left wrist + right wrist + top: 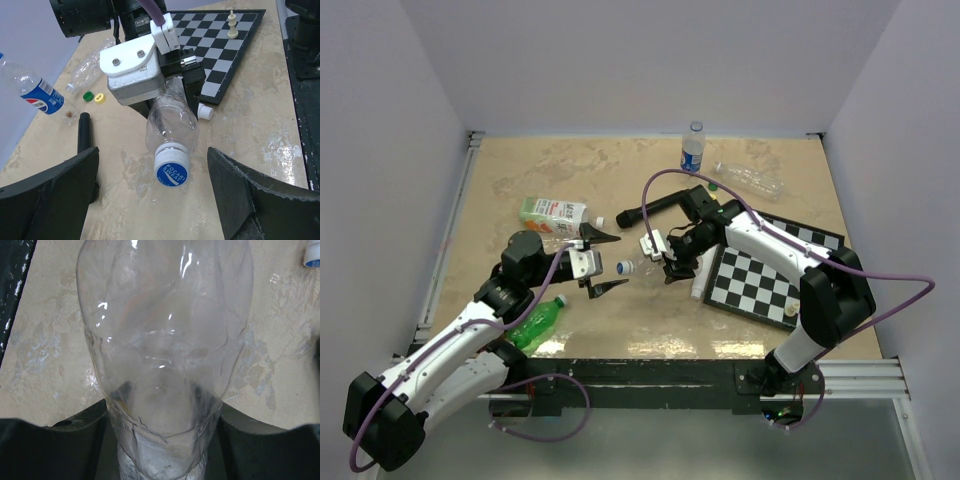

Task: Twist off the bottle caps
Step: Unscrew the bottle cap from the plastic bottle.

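cap (171,170): blue, on bottle (172,122), mid-bench (260,125)
bottle: clear, sideways, gripped by right fingers (45,450)
left fingers (55,195): spread wide, flanking cap, not touching
chessboard (760,280): just right of bottle

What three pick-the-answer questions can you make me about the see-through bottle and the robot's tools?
1. Where is the clear bottle with POCARI SWEAT on its cap?
A. Standing by the back wall.
B. Held in the right tool.
C. Tucked under the left arm.

2. What colour is the top of that cap?
A. Red.
B. Yellow.
C. Blue.

3. How is the left tool?
A. Open, one finger on each side of the cap.
B. Shut on the cap.
C. Shut on nothing.

Answers:
1 B, the right tool's fingers clamp the bottle's body.
2 C, the cap's top is blue with white letters.
3 A, both fingers stand apart from the cap, not touching it.
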